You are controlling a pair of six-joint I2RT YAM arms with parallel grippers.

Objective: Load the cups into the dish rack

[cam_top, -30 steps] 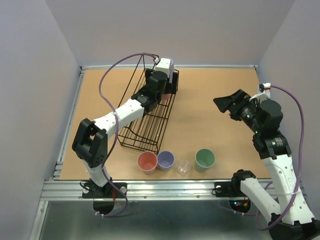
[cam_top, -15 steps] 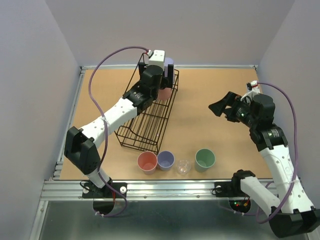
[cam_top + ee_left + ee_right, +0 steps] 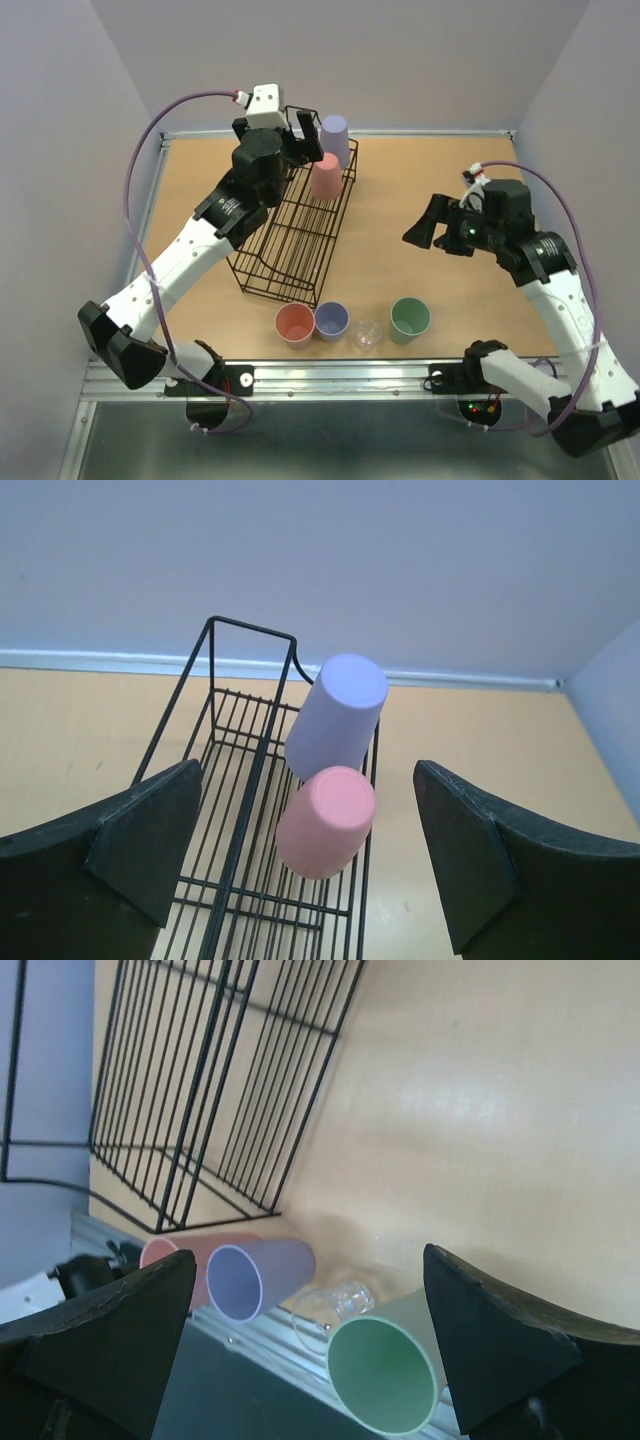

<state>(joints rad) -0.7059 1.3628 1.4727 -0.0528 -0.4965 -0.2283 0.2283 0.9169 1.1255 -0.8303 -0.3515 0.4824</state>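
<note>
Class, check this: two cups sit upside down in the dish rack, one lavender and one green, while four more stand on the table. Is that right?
No. The second cup in the dish rack is salmon-pink, not green; the left wrist view shows it next to the lavender cup. The rest holds.

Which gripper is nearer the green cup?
Right. The right gripper hangs open over the table just beyond the green cup; the left gripper is open at the rack's far end, well away.
</note>
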